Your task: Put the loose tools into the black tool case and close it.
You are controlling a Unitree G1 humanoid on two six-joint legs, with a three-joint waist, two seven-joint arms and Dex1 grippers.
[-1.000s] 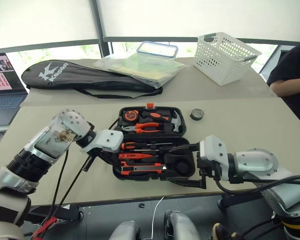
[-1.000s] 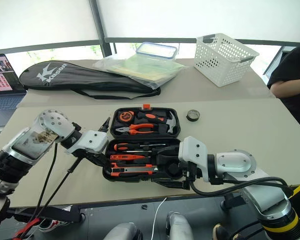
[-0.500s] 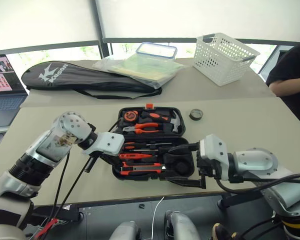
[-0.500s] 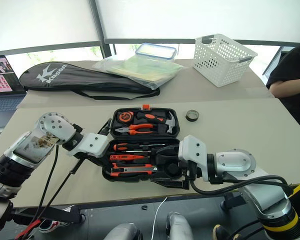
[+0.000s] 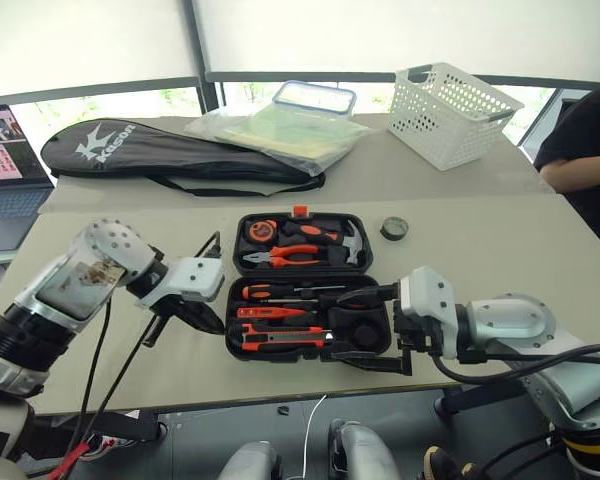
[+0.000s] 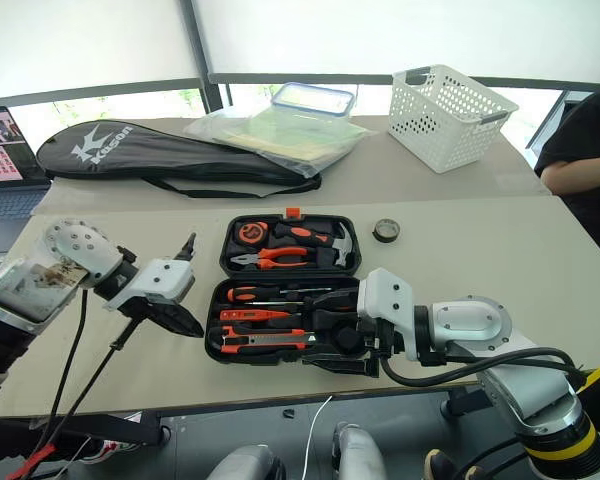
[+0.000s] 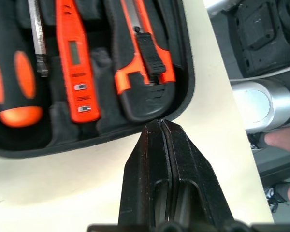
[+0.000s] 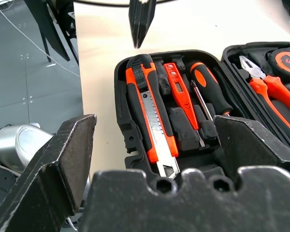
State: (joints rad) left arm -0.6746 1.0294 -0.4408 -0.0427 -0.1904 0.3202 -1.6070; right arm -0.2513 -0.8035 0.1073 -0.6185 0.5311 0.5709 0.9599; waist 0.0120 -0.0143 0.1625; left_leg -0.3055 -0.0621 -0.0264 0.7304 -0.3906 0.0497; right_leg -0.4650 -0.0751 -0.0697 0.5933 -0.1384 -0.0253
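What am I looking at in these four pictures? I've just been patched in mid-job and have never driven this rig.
It is a two-armed humanoid robot standing at a table. The two wide pictures come from cameras in its head, looking down over its arms. The two close-ups come from cameras on its wrists, looking along each gripper.

In front lies the open black tool case. Its near half holds a utility knife, a slim orange tester screwdriver and a black-and-orange screwdriver. A small black tape roll still lies loose on the table, beside the case.

The left gripper has its jaws shut on nothing, beside the case's left end. The right gripper, jaws wide open and empty, is at the case's right end.

Farther back are a racket bag and a white basket.
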